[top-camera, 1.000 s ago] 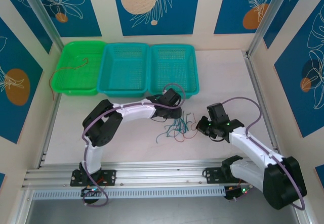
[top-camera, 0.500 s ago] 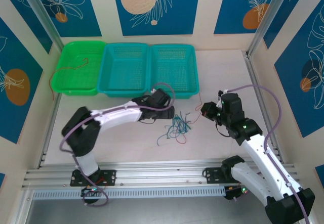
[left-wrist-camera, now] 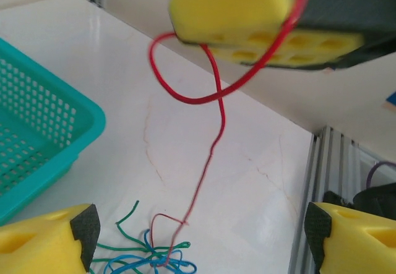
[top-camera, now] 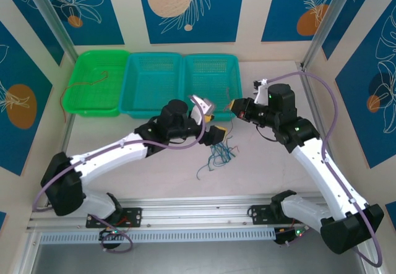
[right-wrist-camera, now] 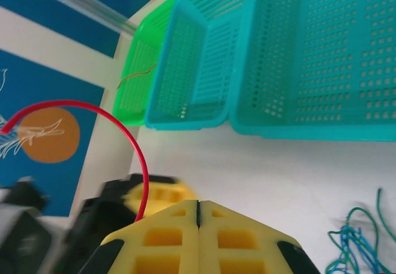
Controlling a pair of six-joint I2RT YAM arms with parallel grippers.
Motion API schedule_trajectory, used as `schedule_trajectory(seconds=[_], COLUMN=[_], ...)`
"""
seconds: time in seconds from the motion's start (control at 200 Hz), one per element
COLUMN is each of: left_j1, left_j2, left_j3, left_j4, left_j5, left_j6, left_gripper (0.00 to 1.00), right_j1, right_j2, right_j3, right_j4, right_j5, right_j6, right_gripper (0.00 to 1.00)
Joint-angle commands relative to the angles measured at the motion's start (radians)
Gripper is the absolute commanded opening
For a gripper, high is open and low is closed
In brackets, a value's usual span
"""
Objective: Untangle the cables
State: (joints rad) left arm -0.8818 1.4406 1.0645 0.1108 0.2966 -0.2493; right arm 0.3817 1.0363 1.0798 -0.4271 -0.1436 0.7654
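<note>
Right hand (right-wrist-camera: 198, 207) pinches thin looped red wire (left-wrist-camera: 221, 122) | left hand (left-wrist-camera: 201, 237) agape

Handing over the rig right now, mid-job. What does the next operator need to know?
Right gripper shut on a red cable, lifted; its lower end runs into the tangle.
Left gripper open, high above the tangle.
The tangle, green and blue cables, lies on the table before the teal baskets.
Done: one wire in the green basket.
Left: free the red, then separate the rest.
</note>
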Motion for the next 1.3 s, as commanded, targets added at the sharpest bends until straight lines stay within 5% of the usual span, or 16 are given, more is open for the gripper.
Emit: schedule_trajectory(seconds=[0.0, 0.17, 0.215, 0.295, 0.66, 0.91, 1.065, 1.295], left_j1=[-0.006, -0.006, -0.006, -0.006, -0.002, 0.015, 0.049, 0.236], left_j2=[0.087, 0.204, 0.209, 0.191, -0.015, -0.108, -0.176, -0.217], left_j3=[0.015, 0.034, 0.012, -0.010, 0.030, 0.097, 0.174, 0.340], left_j4=[0.131, 0.278, 0.344, 0.385, 0.193, 0.098, -0.048, -0.291], left_j5=[0.097, 0.124, 0.128, 0.114, -0.053, -0.151, -0.250, -0.384], left_j6=[0.047, -0.053, -0.093, -0.133, -0.213, -0.282, -0.215, -0.125], left_gripper=[0.88, 0.73, 0.54, 0.00, 0.00, 0.00, 0.00, 0.00], right_j1=[0.033, 0.048, 0.046, 0.041, 0.021, 0.096, 0.178, 0.180], right_j2=[0.010, -0.005, -0.014, -0.029, -0.133, 0.032, 0.195, 0.348], right_j3=[0.048, 0.057, 0.055, 0.038, -0.247, -0.356, -0.364, -0.404], right_j4=[-0.001, -0.025, -0.039, -0.062, 0.074, 0.187, 0.212, 0.260], right_j5=[-0.041, -0.024, -0.005, 0.042, 0.114, 0.081, 0.199, 0.190], right_j6=[0.011, 0.019, 0.013, 0.006, -0.080, -0.028, 0.015, 0.094], right_gripper=[0.00, 0.00, 0.00, 0.00, 0.40, 0.43, 0.43, 0.41])
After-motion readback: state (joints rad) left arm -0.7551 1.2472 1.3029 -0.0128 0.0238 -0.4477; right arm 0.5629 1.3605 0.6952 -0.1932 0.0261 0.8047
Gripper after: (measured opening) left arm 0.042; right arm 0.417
